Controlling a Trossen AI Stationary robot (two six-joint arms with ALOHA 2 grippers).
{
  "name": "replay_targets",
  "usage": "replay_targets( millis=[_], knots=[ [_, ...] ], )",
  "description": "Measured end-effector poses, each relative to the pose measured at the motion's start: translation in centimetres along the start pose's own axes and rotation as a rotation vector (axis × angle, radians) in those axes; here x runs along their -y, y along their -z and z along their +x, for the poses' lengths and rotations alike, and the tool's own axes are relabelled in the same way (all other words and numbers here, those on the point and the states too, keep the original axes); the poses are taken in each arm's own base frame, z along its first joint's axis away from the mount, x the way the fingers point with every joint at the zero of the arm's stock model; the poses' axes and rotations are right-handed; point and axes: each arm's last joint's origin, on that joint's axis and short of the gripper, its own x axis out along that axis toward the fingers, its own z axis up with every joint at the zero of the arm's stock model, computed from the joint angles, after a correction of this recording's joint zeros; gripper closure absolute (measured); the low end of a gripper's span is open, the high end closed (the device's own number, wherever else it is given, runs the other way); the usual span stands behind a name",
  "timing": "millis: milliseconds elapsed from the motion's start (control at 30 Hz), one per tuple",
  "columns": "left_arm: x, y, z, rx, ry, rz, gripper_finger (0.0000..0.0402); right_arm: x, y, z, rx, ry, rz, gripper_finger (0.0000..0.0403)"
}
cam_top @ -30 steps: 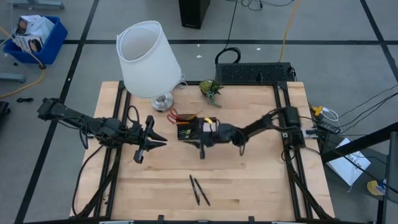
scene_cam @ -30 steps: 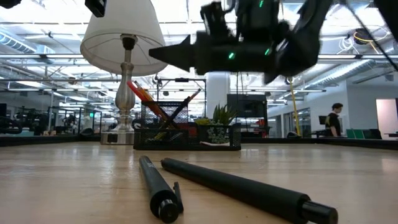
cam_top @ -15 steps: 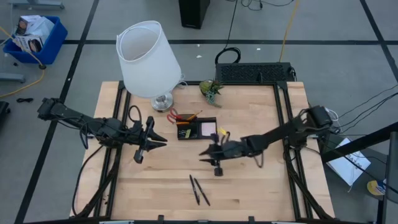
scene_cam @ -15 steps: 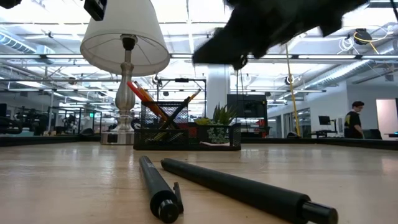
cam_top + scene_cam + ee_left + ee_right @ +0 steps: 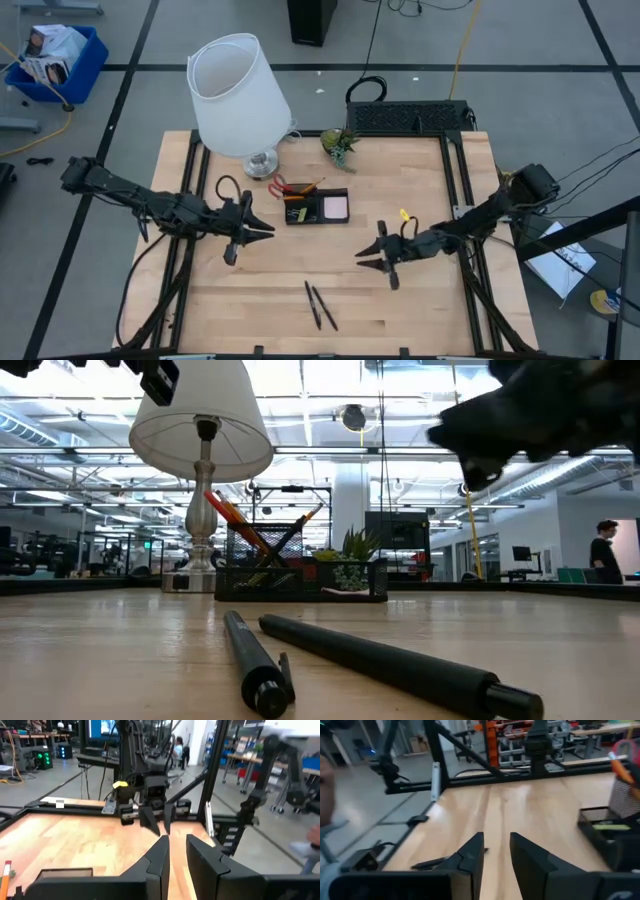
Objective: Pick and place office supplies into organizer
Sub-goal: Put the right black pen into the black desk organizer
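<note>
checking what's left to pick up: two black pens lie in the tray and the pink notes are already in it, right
Not quite. The high view shows the two black pens lying on the bare table near its front edge, not in the tray. The pink notes are indeed already in the tray.

We see that the right gripper [image 5: 371, 254] is no longer over the organizer [image 5: 317, 208], where it was one second ago. It has pulled back toward the right side of the table and now hangs above bare wood, to the right of the organizer and the two black pens [image 5: 320, 305], well apart from both. With the arm gone, the pink sticky-note pad [image 5: 335, 206] in the organizer is uncovered in the high view. The left gripper [image 5: 262, 229] has moved down a little. In the low view, a person [image 5: 606, 550] in the room behind has walked further right.
</note>
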Motion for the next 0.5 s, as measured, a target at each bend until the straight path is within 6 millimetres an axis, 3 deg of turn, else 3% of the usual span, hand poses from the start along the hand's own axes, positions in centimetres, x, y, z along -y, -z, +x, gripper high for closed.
replay_targets(
  millis=[267,500],
  knots=[
    [0.0,0.5,1.1,-0.004,-0.038,0.013,0.0334,-0.2,1.0,-1.4,0.018,-0.041,0.105,0.0316],
    [-0.1,0.7,1.3,-0.009,-0.048,0.039,0.0334,-3.7,1.1,1.1,-0.204,-0.074,0.011,0.0316]
  ],
)
